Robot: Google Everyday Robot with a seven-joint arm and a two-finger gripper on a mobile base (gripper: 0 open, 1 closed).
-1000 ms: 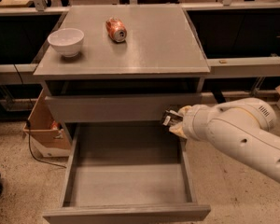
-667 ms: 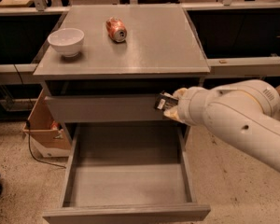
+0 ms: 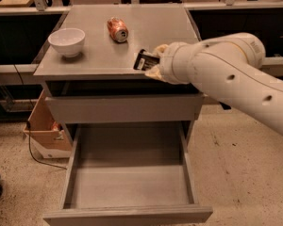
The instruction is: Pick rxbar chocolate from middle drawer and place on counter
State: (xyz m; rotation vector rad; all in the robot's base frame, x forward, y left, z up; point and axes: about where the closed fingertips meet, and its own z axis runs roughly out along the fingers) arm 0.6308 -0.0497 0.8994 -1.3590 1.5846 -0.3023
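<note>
Regarding the gripper (image 3: 153, 65): stands now clearly higher than one second ago. In the earlier views, level with the shallow upper drawer front (image 3: 122, 108), near its 3 o'clock end. Now up at the front edge of the counter (image 3: 146, 13), shifted also toward 9 o'clock, and reaching in from 3 o'clock on the thick white arm (image 3: 226, 65).

Closed on the rxbar chocolate (image 3: 145, 60), jaws only as far apart as the thin bar between them. Sticks out of the fingertips toward 9 o'clock, black wrapper with white print, tilted and not lying flat.

For the task, seems to mean this: picking and lifting done, only the placing left. Middle drawer (image 3: 127, 187) pulled open at 6 o'clock of the counter, showing only its grey floor, so no more business there.

As for the bar relative to the claw: held at the very tip, on the 9 o'clock side, over the front strip of the counter and a little toward 3 o'clock from the middle. Cannot tell whether already touching the surface or hanging just above it. Well apart from the crushed orange soda can (image 3: 117, 29) at 11 o'clock of the bar, and from the white bowl (image 3: 66, 41) at about 9 o'clock.

Probably wiser to carry a little further toward 12 o'clock before letting go; so near the edge, some risk of slipping off.
</note>
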